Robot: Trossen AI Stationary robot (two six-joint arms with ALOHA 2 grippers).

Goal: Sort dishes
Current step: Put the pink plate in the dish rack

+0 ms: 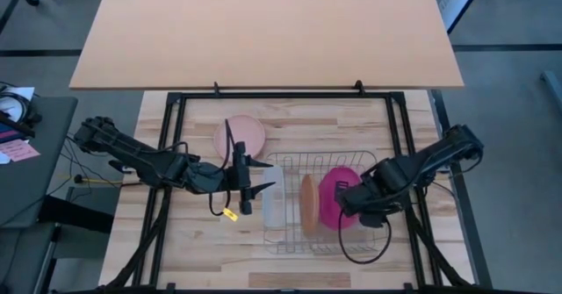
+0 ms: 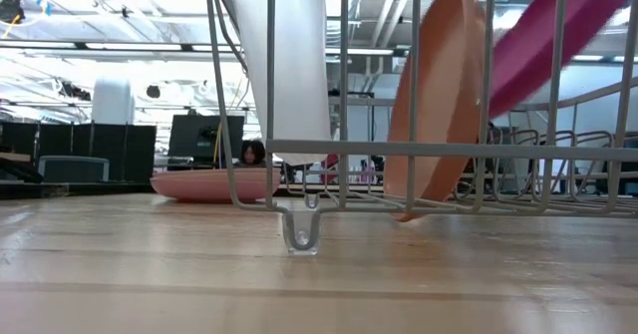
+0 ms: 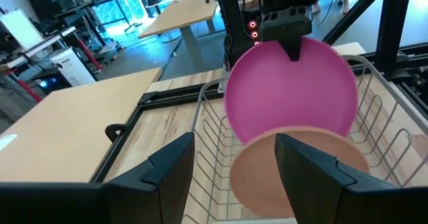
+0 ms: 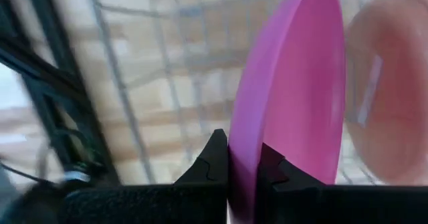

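Right gripper (image 4: 242, 167) is clamped on the rim of the magenta plate (image 1: 334, 197), held tilted over the wire rack (image 1: 290, 240) beside the slotted orange plate (image 1: 308, 204). Left gripper (image 1: 248, 185) waits open beside the rack (holding nothing). Risk: releasing off-slot could knock the orange plate over.

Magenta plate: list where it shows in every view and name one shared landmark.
High view: magenta plate in the wire rack, right of centre, at the right gripper.
Low view: top right corner, tilted.
Left wrist view: centre, gripped from above.
Right wrist view: centre, edge pinched.
Landmark: the orange-tan plate beside it.
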